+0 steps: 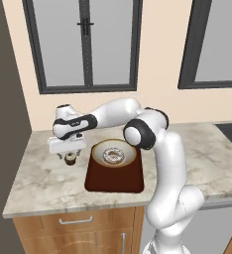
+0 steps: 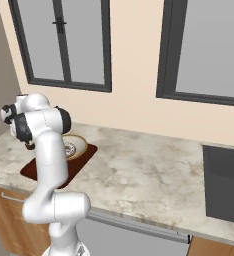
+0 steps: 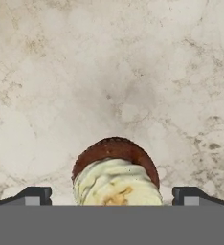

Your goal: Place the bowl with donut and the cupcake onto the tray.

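The cupcake [image 1: 70, 158], dark brown base and cream top, stands on the marble counter just left of the tray [image 1: 113, 184]. My gripper [image 1: 69, 154] hangs right over it, open. In the hand view the cupcake [image 3: 115, 174] sits between the two fingertips [image 3: 35, 195], with a gap on each side. The golden-rimmed bowl [image 1: 114, 149] rests on the far end of the reddish-brown tray, with the glazed donut [image 1: 113, 157] inside it. From the right base view my arm hides part of the bowl [image 2: 78, 141] and the tray [image 2: 85, 156].
The counter's left end [image 1: 26, 163] and the wall are close to the cupcake. A black sink [image 2: 226, 182] lies at the far right of the counter. Windows line the back wall.
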